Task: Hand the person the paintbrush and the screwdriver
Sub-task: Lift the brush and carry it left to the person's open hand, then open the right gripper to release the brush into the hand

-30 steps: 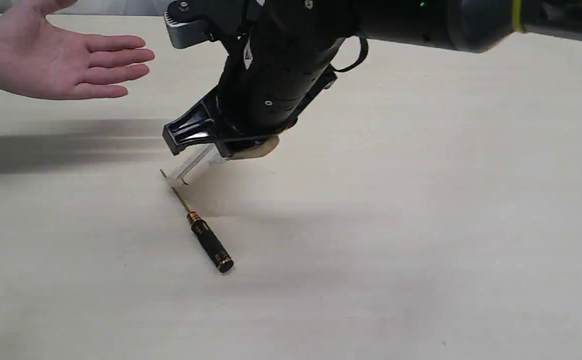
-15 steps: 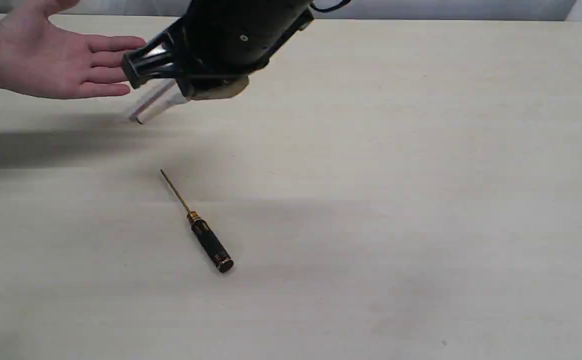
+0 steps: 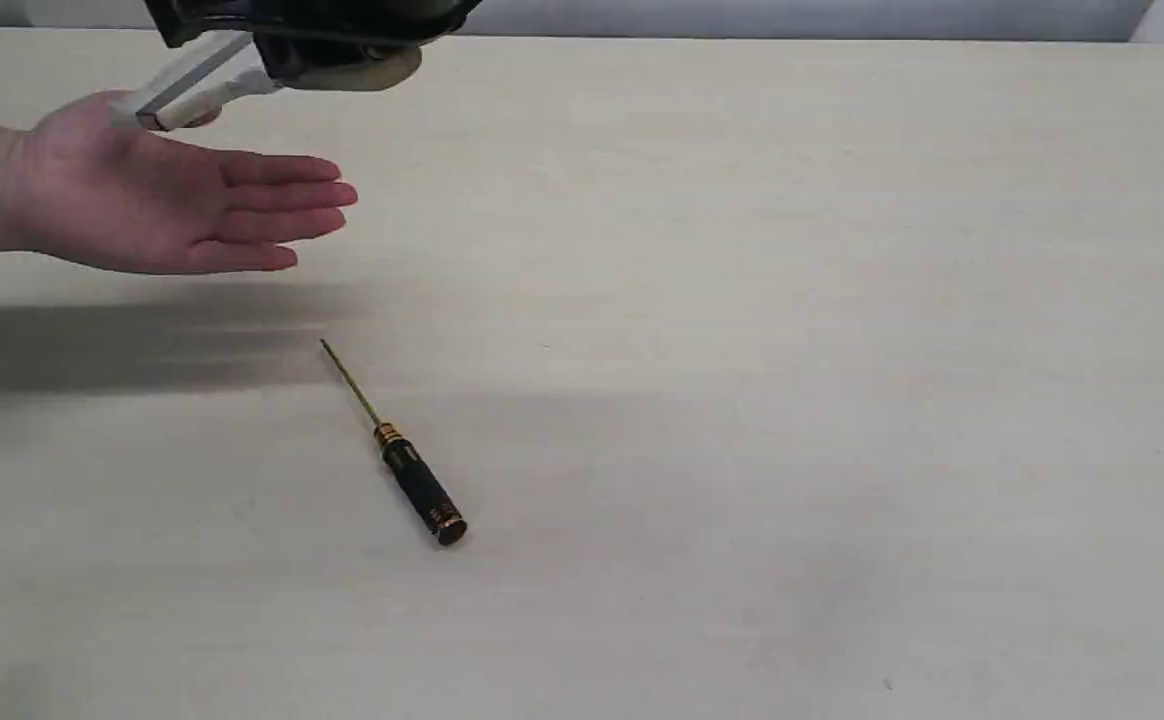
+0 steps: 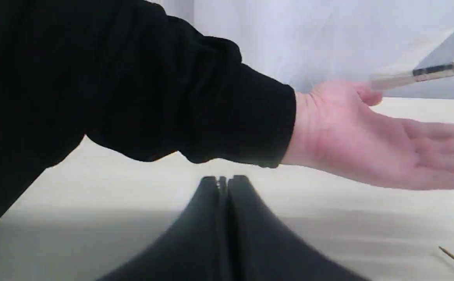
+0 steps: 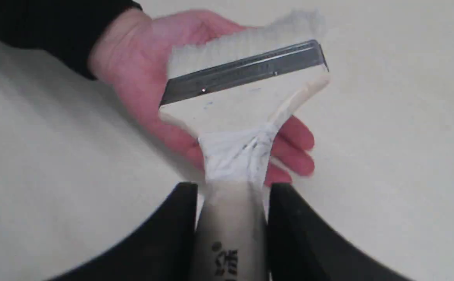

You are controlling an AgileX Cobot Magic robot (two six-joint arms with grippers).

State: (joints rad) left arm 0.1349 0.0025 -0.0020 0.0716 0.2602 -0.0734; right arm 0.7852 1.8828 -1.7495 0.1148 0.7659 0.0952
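- Pale-bristled wide flat paintbrush, silver metal ferrule, light wooden handle with small dark printed marks: clamped by its handle in my right gripper. The bristles lead, so the broad head reaches the receiver first.
- Bare light-skinned hand of the person, black sleeve: palm up and flat near the far left corner of the beige tabletop, placed to receive. The brush head hangs just above the palm; I cannot tell if they touch.
- Slim screwdriver, black knurled handle, gold-orange collar and end cap, thin gold shaft: flat on the tabletop left of centre, tip toward the far left corner, well apart from the hand. Not yet handed over.
- My left gripper: jaws pressed together, nothing between them, near the person's forearm.
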